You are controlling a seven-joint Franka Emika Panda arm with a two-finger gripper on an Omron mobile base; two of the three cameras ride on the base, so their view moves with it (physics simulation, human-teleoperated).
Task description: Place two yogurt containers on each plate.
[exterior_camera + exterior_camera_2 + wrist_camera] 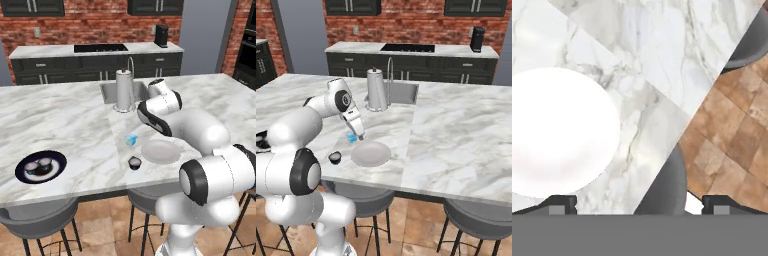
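Yogurt containers sit in two groups on the marble table (75, 120). Two dark round ones with pale tops (39, 166) rest side by side on the navy plate (24, 175), near the table's front edge at the far left of the left base view. The light blue boxy container (131, 139) stands on bare marble just behind the whitish grey plate (161, 151), close to its rim but apart from it. The third dark round container (134, 162) sits on the marble just beside that plate's left rim, near the table edge; in the right base view it shows at (335, 158), with the pale plate (371, 153) to its right carrying nothing.

No brand, label or writing can be read on any container or plate at this size.

The gripper (360, 136) hangs well above the table. Its fingers (561, 204) are spread wide with nothing between them; in the hand view the pale plate (557, 132) lies at the left and a grey stool seat (667, 185) over brown tiled floor (732, 130) at the right.

A tall steel cylinder with a knob (124, 90) stands by the sink (107, 91), well behind the plates.
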